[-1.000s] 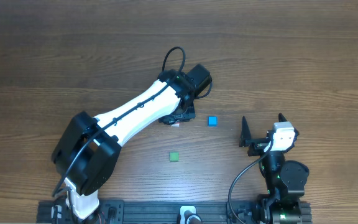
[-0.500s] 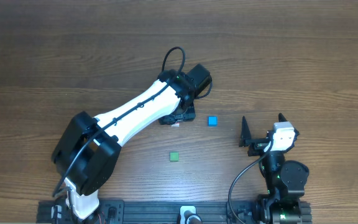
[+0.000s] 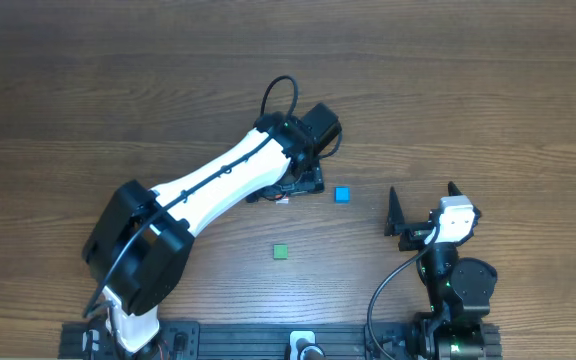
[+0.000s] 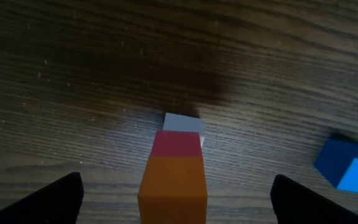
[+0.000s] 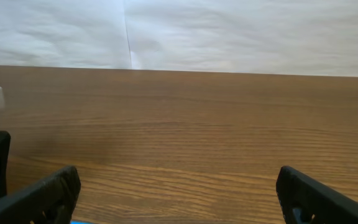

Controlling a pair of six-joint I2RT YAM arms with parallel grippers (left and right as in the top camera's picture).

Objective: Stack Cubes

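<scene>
Left wrist view: the left gripper [image 4: 176,179], wide open and empty, straddles the stack [image 4: 175,162] at lower centre, where a skewed lift could clip the orange cube [image 4: 173,190] and topple everything. Orange sits on a red cube [image 4: 177,143], with a white cube [image 4: 183,122] beyond (apparently the base), edges roughly aligned. A blue cube [image 4: 347,171] lies apart at right. The right gripper [image 3: 421,200] also gapes empty.

The left arm [image 3: 223,180] is clad in white between black joints; a black cable [image 3: 267,98] is looped behind its gripper [image 4: 180,200]. The right arm [image 3: 455,280] is black, white-capped behind the fingers [image 3: 392,212].
</scene>
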